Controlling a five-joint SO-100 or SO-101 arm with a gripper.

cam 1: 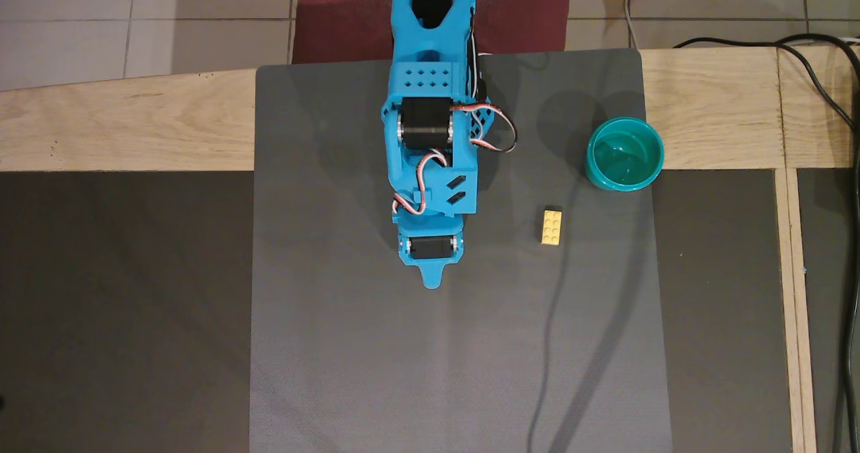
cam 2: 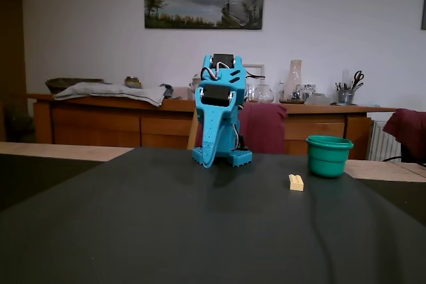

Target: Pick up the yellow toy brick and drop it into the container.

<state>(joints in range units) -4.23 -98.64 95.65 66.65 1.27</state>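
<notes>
The yellow toy brick [cam 1: 551, 227] lies flat, studs up, on the grey mat [cam 1: 403, 359], to the right of the arm in the overhead view. The container, a teal cup [cam 1: 594, 165], stands upright and empty at the mat's right edge, just beyond the brick. In the fixed view the brick [cam 2: 296, 182] sits in front and left of the cup [cam 2: 329, 159]. My blue arm is folded over its base, with the gripper [cam 1: 430, 279] pointing down near the mat, its jaws together and nothing held. The gripper [cam 2: 207, 163] is well apart from the brick.
Black cables [cam 1: 830, 90] run along the wooden table's right side, and a thin shadow [cam 1: 557, 318] crosses the mat below the brick. A dark red cloth [cam 1: 336, 16] hangs on a chair behind the arm's base.
</notes>
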